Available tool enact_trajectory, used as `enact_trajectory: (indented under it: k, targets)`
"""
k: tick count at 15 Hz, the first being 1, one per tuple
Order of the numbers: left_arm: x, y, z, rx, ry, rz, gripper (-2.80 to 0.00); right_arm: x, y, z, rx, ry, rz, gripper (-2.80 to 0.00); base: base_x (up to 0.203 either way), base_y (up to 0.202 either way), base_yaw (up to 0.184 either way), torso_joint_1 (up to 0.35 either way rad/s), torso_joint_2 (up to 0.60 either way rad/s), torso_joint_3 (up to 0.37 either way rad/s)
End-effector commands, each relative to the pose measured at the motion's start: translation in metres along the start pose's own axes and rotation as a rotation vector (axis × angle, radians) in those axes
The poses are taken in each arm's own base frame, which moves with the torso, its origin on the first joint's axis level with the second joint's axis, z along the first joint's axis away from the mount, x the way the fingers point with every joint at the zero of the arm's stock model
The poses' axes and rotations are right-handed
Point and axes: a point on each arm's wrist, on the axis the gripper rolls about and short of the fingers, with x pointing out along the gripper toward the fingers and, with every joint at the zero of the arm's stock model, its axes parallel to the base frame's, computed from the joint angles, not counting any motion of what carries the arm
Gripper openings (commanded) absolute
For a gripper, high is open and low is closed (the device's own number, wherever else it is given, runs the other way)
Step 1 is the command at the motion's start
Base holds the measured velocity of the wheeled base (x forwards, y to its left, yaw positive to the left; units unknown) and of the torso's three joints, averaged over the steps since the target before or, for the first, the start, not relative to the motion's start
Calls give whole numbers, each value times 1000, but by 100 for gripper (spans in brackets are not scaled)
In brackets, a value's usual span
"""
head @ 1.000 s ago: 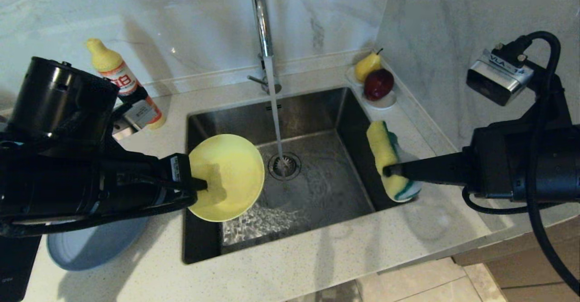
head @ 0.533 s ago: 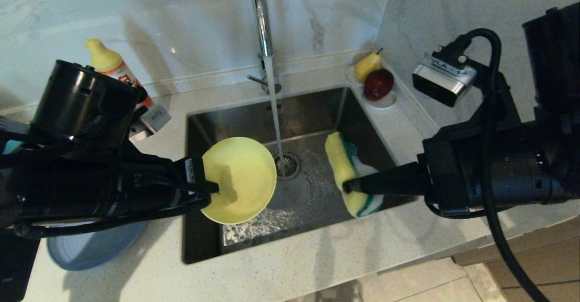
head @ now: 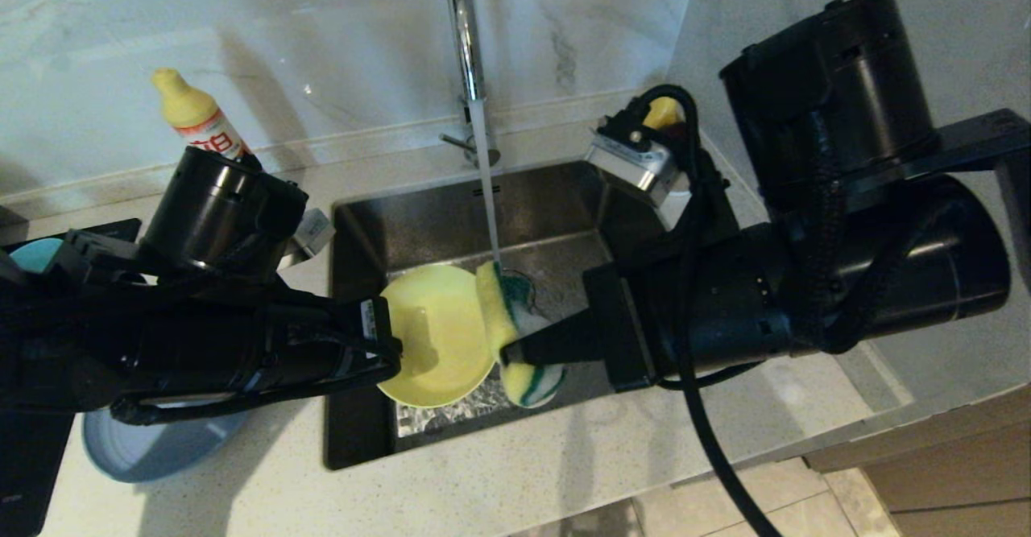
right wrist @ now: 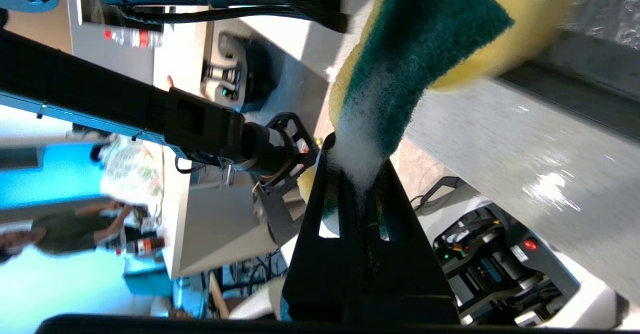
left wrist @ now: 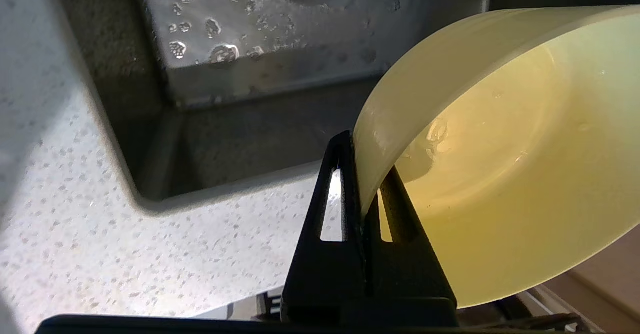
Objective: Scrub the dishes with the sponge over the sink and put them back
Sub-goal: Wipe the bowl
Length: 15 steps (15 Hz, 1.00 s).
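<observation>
Bowl: yellow bowl (head: 435, 336) tilted over the sink (head: 564, 199), rim pinched in the closed jaws of the left gripper (head: 391, 352).
Sponge: sponge (head: 507, 332) clamped in the right gripper (head: 507, 353), at the bowl's rim under the tap stream.
Plate: grey-blue plate (head: 129, 452) on the table.
Risk: thin wet rim grip; scrubbing pressure may lever the bowl loose.

Head view: high, angled down over the sink (head: 556, 199), both arms reaching in from the sides. Left wrist view: close behind its fingers, facing the yellow bowl (left wrist: 510, 153) at the basin's corner. Right wrist view: close behind its fingers, on the sponge (right wrist: 400, 58). All three share the basin
</observation>
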Motion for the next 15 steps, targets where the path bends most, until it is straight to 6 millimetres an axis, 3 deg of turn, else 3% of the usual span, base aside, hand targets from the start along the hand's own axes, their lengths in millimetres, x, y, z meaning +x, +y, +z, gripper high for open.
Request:
enact_trajectory:
  k: [1, 6, 15]
  targets:
    - [4, -1, 1, -10, -9, -5, -280, 33, -5, -1, 12, 56, 1, -280, 0, 0, 0, 0, 0, 0]
    - [28, -2, -1, -23, 9, 74, -280, 66, -22, -8, 36, 105, -46, -280, 0, 0, 0, 0, 0, 0]
    - [27, -5, 1, -55, -13, 69, -280, 97, -54, 4, 73, 83, -147, -280, 0, 0, 0, 0, 0, 0]
